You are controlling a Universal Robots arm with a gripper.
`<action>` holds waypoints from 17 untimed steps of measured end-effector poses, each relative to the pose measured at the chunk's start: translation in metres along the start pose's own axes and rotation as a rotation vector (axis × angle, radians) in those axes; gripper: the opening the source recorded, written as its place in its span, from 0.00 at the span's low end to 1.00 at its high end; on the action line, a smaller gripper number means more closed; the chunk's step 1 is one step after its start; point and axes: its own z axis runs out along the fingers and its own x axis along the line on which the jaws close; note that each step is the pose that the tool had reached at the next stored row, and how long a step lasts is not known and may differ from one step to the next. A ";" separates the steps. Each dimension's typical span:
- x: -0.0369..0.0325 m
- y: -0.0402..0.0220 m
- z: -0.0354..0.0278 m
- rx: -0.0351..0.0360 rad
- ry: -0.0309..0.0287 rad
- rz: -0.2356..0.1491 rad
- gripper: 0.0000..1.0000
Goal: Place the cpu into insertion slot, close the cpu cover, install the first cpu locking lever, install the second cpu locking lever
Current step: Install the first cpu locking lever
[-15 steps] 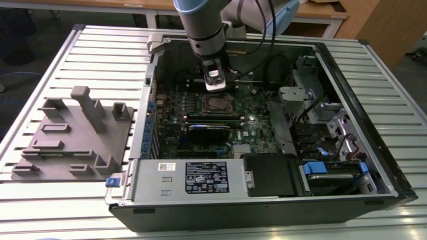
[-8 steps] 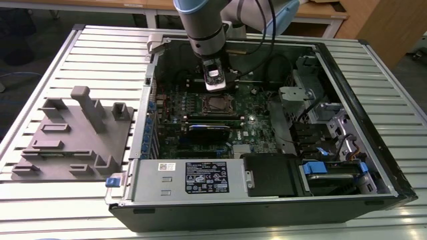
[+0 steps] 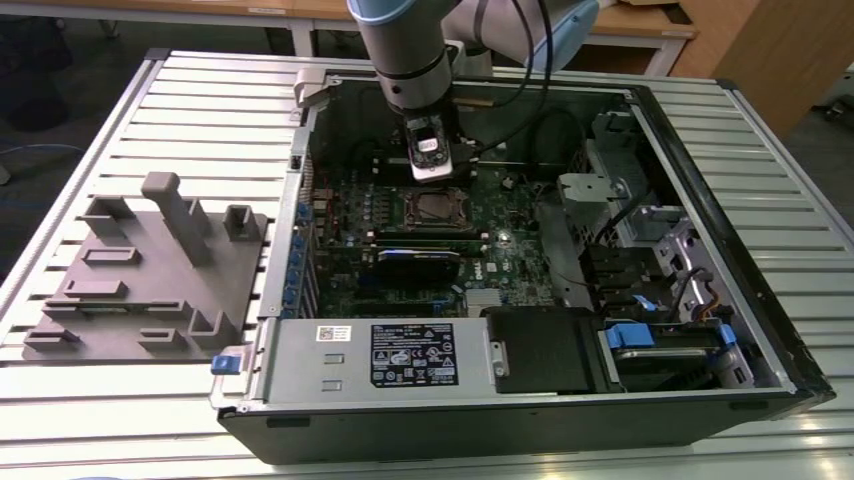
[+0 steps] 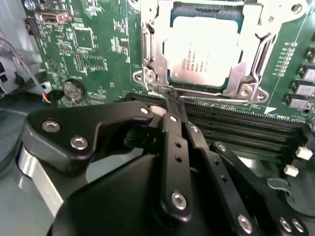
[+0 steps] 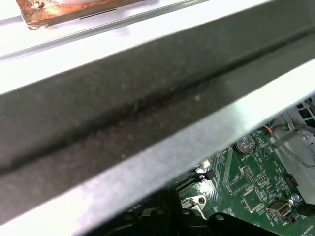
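Your cpu [image 4: 204, 46] sits seated in the insertion slot [image 4: 150, 54], cpu cover [image 4: 246, 73] down over it — gripper [image 4: 170, 105] clenched, empty, fingertips at the slot's edge by the locking lever [image 4: 216, 100]

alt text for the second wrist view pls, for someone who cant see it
The cpu sits in the slot on the green motherboard, with the metal cover closed down around it. The black gripper fills the foreground, its fingers shut together at the socket's near edge beside long black memory slots.
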 end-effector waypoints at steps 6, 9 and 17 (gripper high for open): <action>0.0005 -0.0010 0.0022 0.0017 -0.0070 -0.002 0.10; 0.0006 -0.0011 0.0037 -0.0008 -0.0085 -0.002 0.10; -0.0006 0.0004 -0.0024 -0.0019 -0.0043 -0.001 0.10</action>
